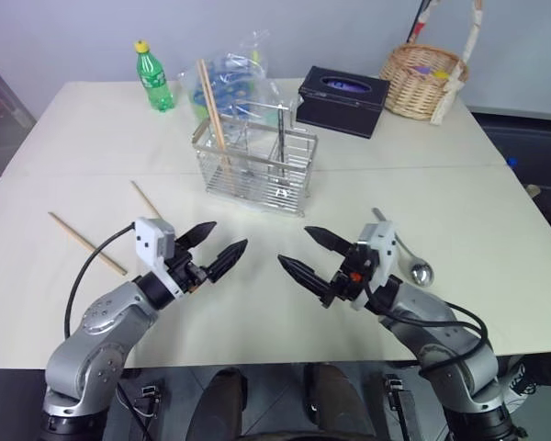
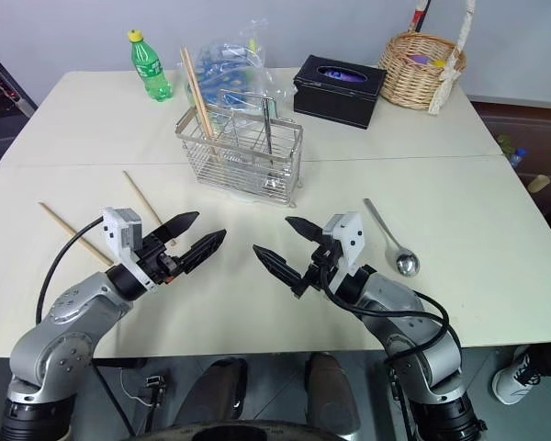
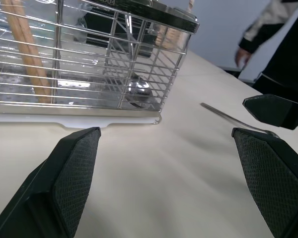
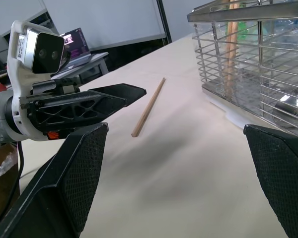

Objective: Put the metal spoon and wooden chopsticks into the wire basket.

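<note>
Both the left gripper [image 2: 191, 241] and right gripper [image 2: 286, 244], low in frame, hang spread and empty. Centre-right, the metal spoon [image 2: 391, 242] lies on the table [image 2: 496, 220]; two wooden chopsticks [image 2: 73, 234] lie at left, others already stand in the wire basket [image 2: 241, 154] above centre. No legible writing.

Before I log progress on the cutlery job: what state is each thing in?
Metal spoon: lying flat on the table, not in the basket.
Two wooden chopsticks: lying loose on the table.
Chopsticks in basket: standing, leaning.
Wire basket: upright.
Green bottle: upright, capped.
Left claw: open, empty.
Right claw: open, empty.
</note>
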